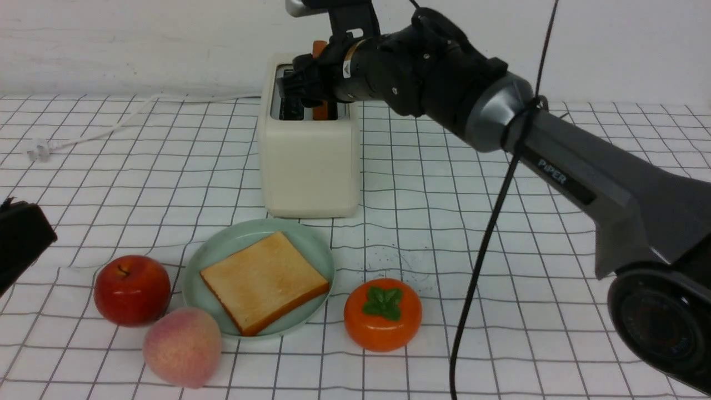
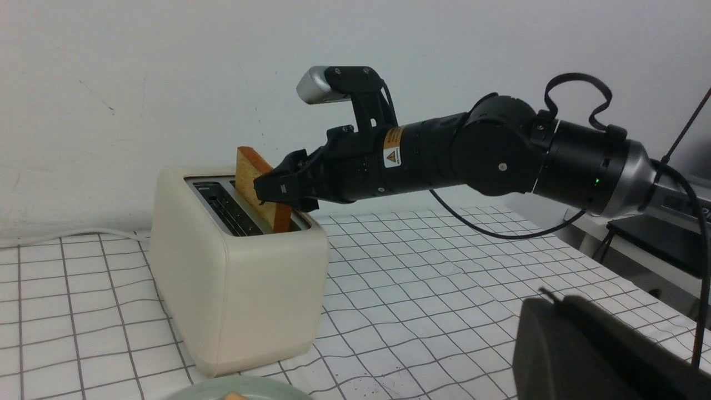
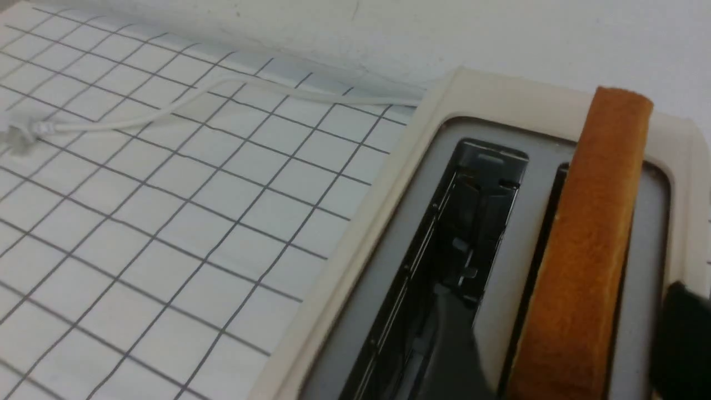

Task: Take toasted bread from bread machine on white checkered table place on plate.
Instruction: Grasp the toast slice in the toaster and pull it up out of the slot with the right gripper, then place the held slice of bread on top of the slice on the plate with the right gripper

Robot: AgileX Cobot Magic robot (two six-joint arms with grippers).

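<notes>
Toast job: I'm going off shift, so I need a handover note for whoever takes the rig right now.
Right gripper: open, jaws either side of the second slice standing in the bread machine, not closed on it.
Left gripper: shut, parked at the left edge of the table.
Done: one slice lies on the plate.
To do: grip the second slice, lift it out, set it on the plate.

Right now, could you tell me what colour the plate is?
The plate is pale mint green, clearest in front view.
</notes>
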